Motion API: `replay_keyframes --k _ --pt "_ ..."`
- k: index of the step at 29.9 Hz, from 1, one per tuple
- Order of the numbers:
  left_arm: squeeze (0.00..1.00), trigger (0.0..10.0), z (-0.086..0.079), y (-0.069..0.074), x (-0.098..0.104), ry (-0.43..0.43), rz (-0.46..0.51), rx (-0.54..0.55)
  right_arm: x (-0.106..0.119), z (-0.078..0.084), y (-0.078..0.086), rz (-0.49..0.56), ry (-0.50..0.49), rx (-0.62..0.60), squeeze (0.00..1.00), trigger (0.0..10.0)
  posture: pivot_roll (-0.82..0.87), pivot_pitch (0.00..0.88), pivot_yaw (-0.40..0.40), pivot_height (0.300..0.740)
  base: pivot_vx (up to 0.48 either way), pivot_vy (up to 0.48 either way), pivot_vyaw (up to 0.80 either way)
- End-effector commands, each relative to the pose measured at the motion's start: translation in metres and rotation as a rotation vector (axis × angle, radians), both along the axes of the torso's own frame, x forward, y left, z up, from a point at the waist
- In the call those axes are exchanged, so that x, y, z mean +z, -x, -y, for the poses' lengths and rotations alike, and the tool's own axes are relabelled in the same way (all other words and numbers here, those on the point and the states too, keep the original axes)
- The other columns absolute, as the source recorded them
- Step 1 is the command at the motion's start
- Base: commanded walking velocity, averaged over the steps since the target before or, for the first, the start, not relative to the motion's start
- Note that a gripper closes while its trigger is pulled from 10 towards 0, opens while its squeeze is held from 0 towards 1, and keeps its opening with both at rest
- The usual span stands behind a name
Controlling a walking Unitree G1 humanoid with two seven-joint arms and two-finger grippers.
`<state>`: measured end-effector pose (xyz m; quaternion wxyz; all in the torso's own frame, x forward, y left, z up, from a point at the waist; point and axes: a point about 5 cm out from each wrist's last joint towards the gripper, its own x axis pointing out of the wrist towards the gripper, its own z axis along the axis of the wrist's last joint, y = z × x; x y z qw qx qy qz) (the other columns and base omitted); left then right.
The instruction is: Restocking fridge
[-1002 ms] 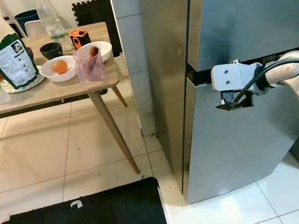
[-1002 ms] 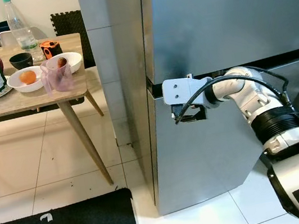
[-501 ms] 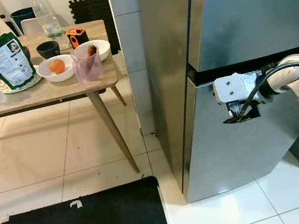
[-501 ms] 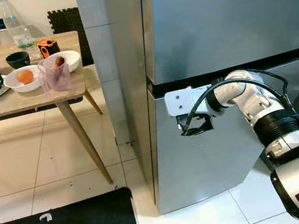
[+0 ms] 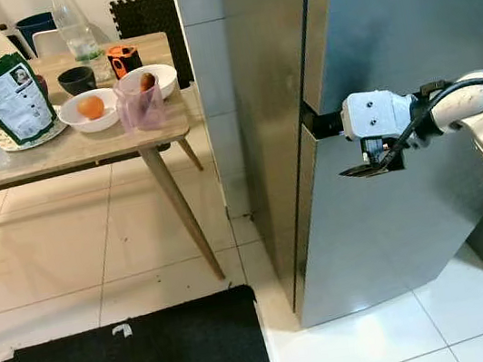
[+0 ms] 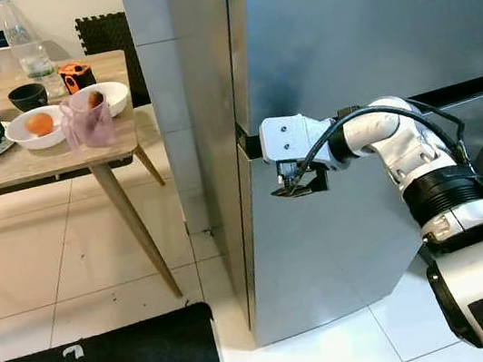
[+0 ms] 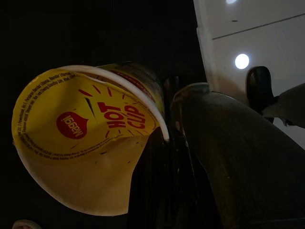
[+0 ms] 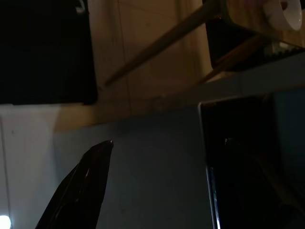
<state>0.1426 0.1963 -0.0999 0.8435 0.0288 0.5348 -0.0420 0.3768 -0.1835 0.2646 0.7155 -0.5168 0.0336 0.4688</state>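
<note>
One right gripper [image 6: 290,184] at fridge door [image 6: 367,216] edge, jaws' state unclear, left clamping cup [image 7: 90,138]

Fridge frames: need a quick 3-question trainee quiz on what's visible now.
1. True or false: the tall stainless-steel fridge has both doors shut.
2. Multiple choice: the right gripper is A) over the wooden table, B) at the seam between the fridge's upper and lower doors, C) on the floor mat.
3. Fill in: the left gripper holds a yellow noodle ____.

Key: 1 true; 2 B; 3 cup.
</note>
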Motion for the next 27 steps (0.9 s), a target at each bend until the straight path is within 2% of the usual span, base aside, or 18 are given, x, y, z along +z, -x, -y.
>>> replay_keyframes --k 1,4,9,12,22,27 --pt "0.0 10.0 0.003 0.018 -0.007 0.006 -0.068 -0.001 0.006 0.005 -0.005 0.047 0.036 -0.056 0.0 10.0 -0.05 0.095 -0.047 0.74 0.0 0.0 0.0" --pt "0.0 10.0 0.003 0.019 -0.007 0.006 -0.07 -0.001 0.001 0.007 -0.005 0.036 0.092 -0.074 0.0 10.0 -0.04 0.097 -0.048 0.74 0.0 0.0 0.0" --pt "0.0 10.0 0.003 0.019 -0.007 0.005 -0.071 -0.001 -0.001 0.01 -0.007 0.038 0.125 -0.099 0.0 10.0 -0.04 0.098 -0.049 0.74 0.0 0.0 0.0" --pt "0.0 10.0 0.003 0.02 -0.007 0.005 -0.073 0.002 -0.005 0.017 -0.008 0.035 0.173 -0.131 0.0 10.0 -0.04 0.102 -0.05 0.74 0.0 0.0 0.0" --pt "0.0 10.0 0.003 0.021 -0.008 0.007 -0.075 0.003 -0.013 0.016 0.0 -0.099 0.189 -0.041 0.0 10.0 -0.05 0.108 -0.05 0.74 0.0 0.0 0.0" --pt "0.0 10.0 0.003 0.021 -0.008 0.007 -0.075 0.004 -0.013 0.015 0.001 -0.115 0.192 -0.031 0.0 10.0 -0.04 0.108 -0.05 0.74 0.0 0.0 0.0"
